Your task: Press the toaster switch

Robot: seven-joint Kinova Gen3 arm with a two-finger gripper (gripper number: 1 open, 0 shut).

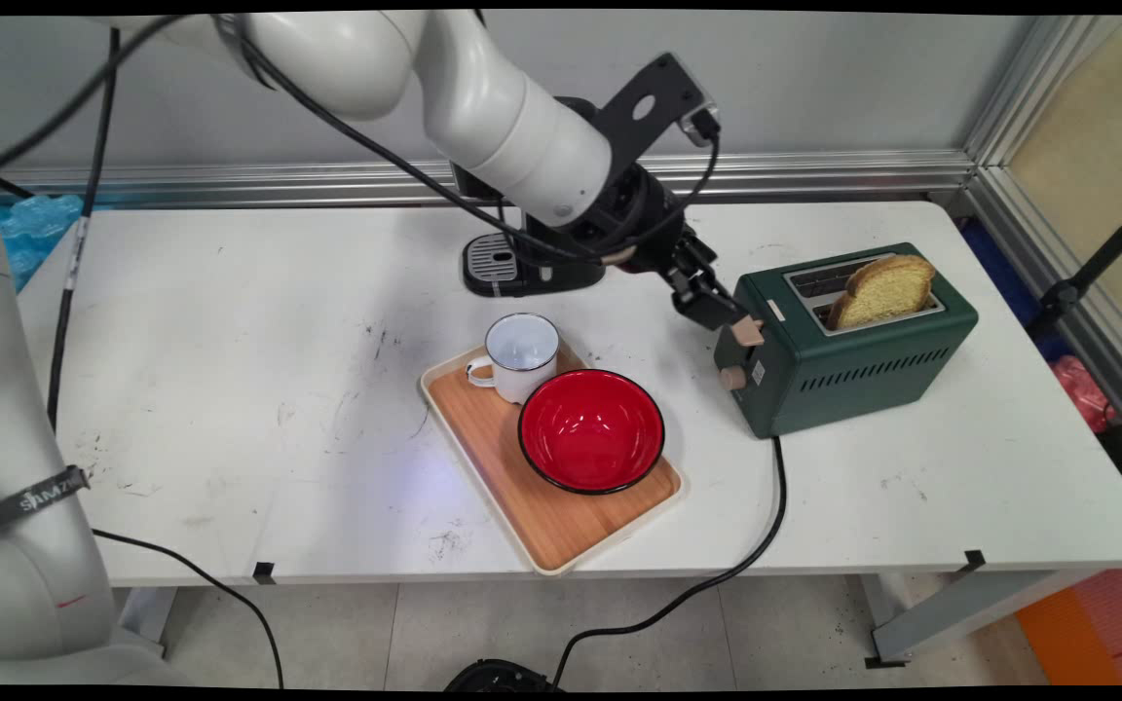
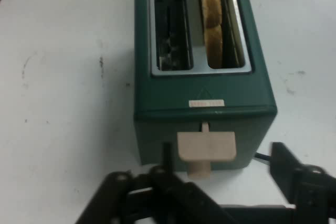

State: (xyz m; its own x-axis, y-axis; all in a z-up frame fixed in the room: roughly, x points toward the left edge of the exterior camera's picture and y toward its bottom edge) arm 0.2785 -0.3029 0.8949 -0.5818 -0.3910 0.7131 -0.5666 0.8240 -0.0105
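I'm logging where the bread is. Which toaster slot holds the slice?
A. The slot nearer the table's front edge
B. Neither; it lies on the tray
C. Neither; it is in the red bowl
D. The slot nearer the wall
A: in the main view the slice stands in the toaster's front slot; the slot nearer the wall is empty.

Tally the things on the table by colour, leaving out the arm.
Green: 1, toaster
Red: 1, bowl
White: 1, mug
Wood-toned: 1, tray
Black: 1, machine behind the arm
Golden: 1, bread slice in the toaster
Total: 6
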